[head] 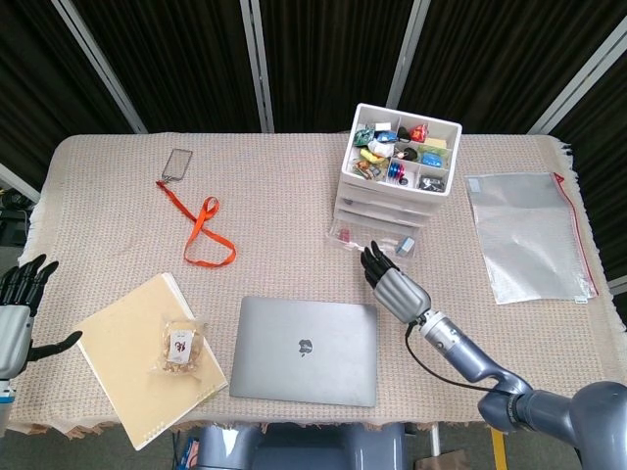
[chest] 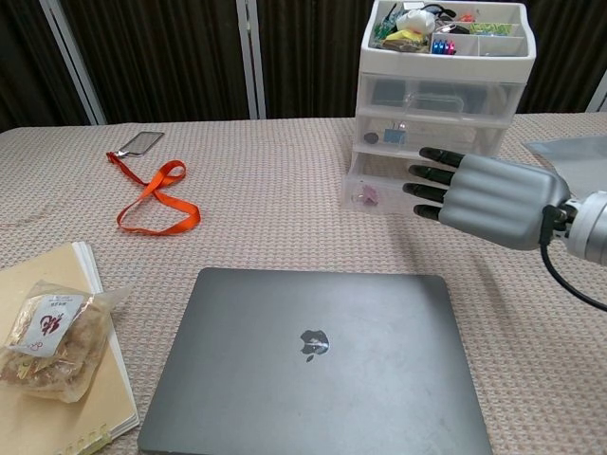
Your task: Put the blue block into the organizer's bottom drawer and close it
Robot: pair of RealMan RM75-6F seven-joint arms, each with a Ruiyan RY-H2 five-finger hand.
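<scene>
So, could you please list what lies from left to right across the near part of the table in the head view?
left hand → notebook with snack bag on it → laptop → right hand, fingers by the organizer's bottom drawer.

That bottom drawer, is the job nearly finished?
Partly. The bottom drawer is pulled out, with what looks like the blue block already inside. The right robot hand is at its front, fingers extended, holding nothing. Pushing it closed remains. The left robot hand idles.
</scene>
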